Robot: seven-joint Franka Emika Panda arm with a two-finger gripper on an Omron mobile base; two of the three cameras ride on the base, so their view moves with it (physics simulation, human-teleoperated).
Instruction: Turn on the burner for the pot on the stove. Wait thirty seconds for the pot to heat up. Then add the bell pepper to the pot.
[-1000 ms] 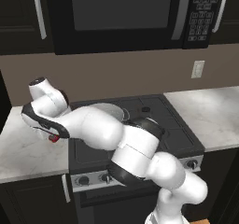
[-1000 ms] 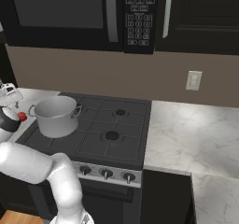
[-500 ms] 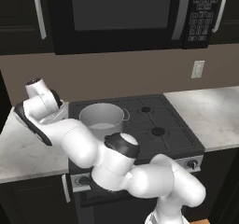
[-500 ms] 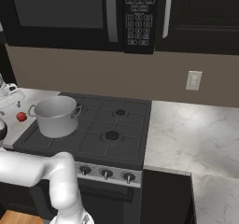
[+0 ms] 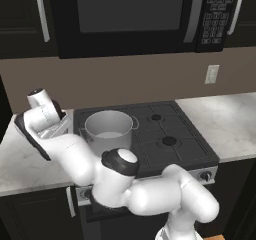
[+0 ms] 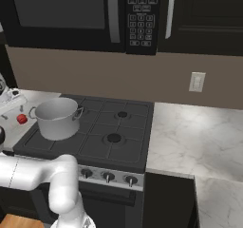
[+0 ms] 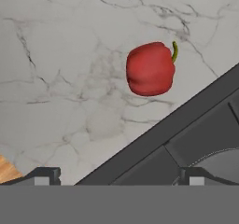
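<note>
On the marble counter (image 7: 56, 78) left of the stove (image 6: 114, 127), a red bell pepper (image 7: 150, 69) lies on its own beside the cooktop's dark edge, its green stem pointing up and to the right in the hand view. The gripper (image 7: 116, 175) hangs above it with its two dark fingertips (image 7: 44, 174) spread wide apart and nothing between them, well clear of the pepper. From the right base view the pepper is a small red dot just left of the pot (image 6: 58, 118), which stands lidless on the front left burner. Seen from the left base view, the white arm (image 5: 75, 151) reaches out over the counter to the left of the pot.
</note>
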